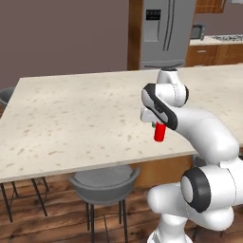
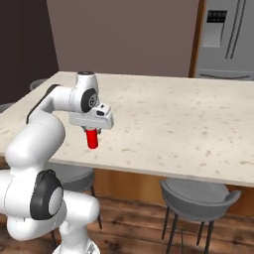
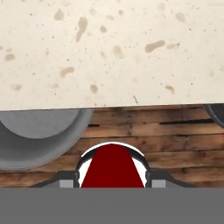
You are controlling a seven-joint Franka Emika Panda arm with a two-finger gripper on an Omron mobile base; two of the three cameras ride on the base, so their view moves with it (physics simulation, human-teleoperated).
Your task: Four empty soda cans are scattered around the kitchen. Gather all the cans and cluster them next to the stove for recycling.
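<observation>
A red soda can (image 1: 160,132) hangs upright under my hand, above the near edge of the speckled island counter (image 1: 71,118). My gripper (image 1: 159,126) is shut on its top. From the right side the same can (image 2: 92,138) dangles below the gripper (image 2: 91,130). In the hand view the can (image 3: 112,168) sits between the two fingertips (image 3: 66,183), with the counter edge and wooden floor beneath it. The stove (image 1: 227,38) is a small grey strip on the far counter at the upper right.
Grey stools (image 1: 104,184) (image 2: 199,197) stand on the wooden floor under the island's near edge. A steel fridge (image 1: 163,31) stands against the back wall, also seen as the fridge (image 2: 228,39) at the upper right.
</observation>
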